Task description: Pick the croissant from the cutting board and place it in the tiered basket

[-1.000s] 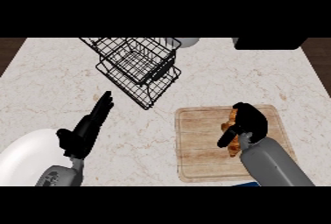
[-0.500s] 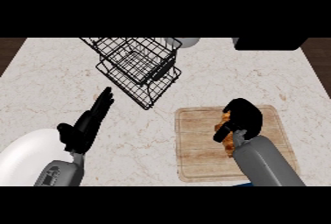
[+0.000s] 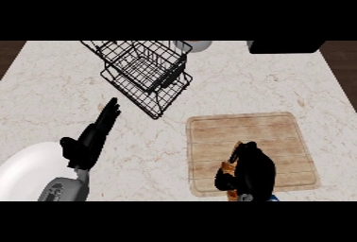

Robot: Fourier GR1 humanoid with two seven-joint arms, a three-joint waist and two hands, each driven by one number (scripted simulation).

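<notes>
right hand (image 3: 252, 172) pulled nearer | one croissant (image 3: 229, 166) gripped | one cutting board (image 3: 209, 130)

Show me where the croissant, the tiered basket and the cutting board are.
croissant (image 3: 228, 166): head view, brown end showing beside the right hand (image 3: 252, 171).
tiered basket (image 3: 143, 71): head view, upper tier's wire floor.
cutting board (image 3: 244, 130): head view, bare wood.

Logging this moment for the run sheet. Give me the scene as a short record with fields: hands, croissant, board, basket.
right hand: curled round the croissant, low over the near part of the board
croissant: mostly hidden by the hand, only an orange-brown edge shows
cutting board: wooden, on the counter's right side
tiered basket: black wire, at the far middle of the counter, nothing seen in it
left hand: open, fingers straight, resting at the left
task state: croissant not yet in the basket
</notes>
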